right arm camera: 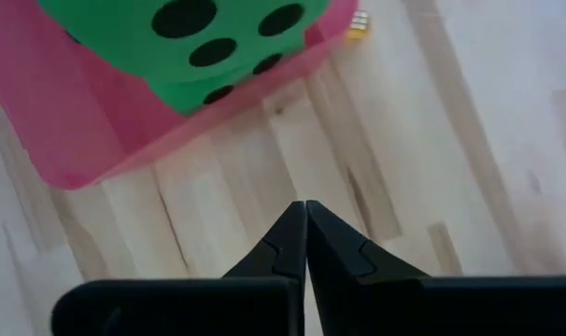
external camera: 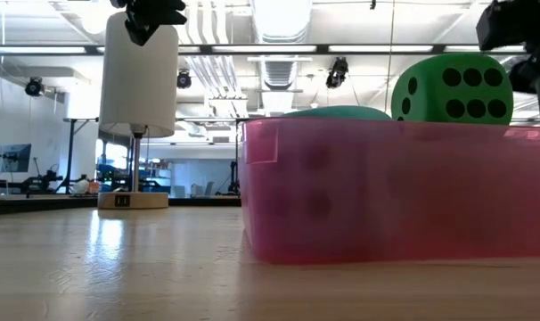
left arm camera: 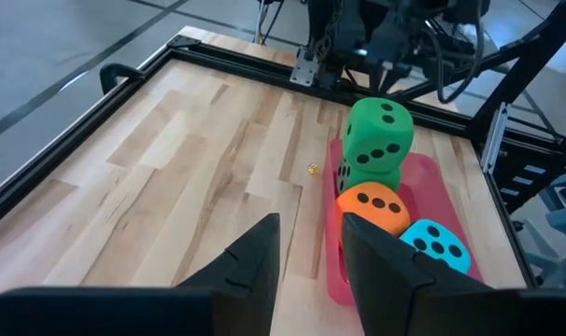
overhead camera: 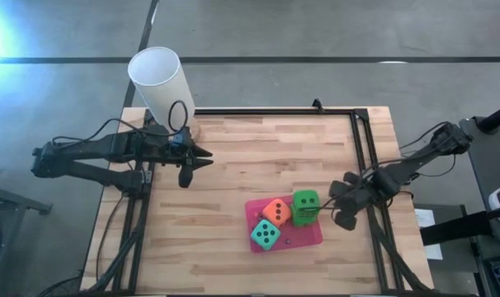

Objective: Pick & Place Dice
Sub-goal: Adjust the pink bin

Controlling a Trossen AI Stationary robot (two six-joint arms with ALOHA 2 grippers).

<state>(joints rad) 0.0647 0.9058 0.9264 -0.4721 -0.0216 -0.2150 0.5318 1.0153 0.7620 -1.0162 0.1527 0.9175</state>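
Four dice sit in a pink tray [overhead camera: 309,238] on the table's right half. The orange die [overhead camera: 275,212] and the teal die [overhead camera: 265,237] rest on the tray floor. One green die [left arm camera: 380,133] is stacked on the other green die [left arm camera: 356,177]. My right gripper [overhead camera: 339,206] is shut and hovers over bare wood just right of the tray, next to the green stack [right arm camera: 208,42]. My left gripper [overhead camera: 188,163] is open, well away near the table's far left, its fingers [left arm camera: 260,257] pointing toward the tray.
A tall white cylinder on a round wooden base [overhead camera: 159,81] stands at the table's far left corner, close behind the left gripper. A tiny yellow object [left arm camera: 313,169] lies on the wood just beyond the tray. A black frame [overhead camera: 361,148] borders the table. Bare wood lies between the arms.
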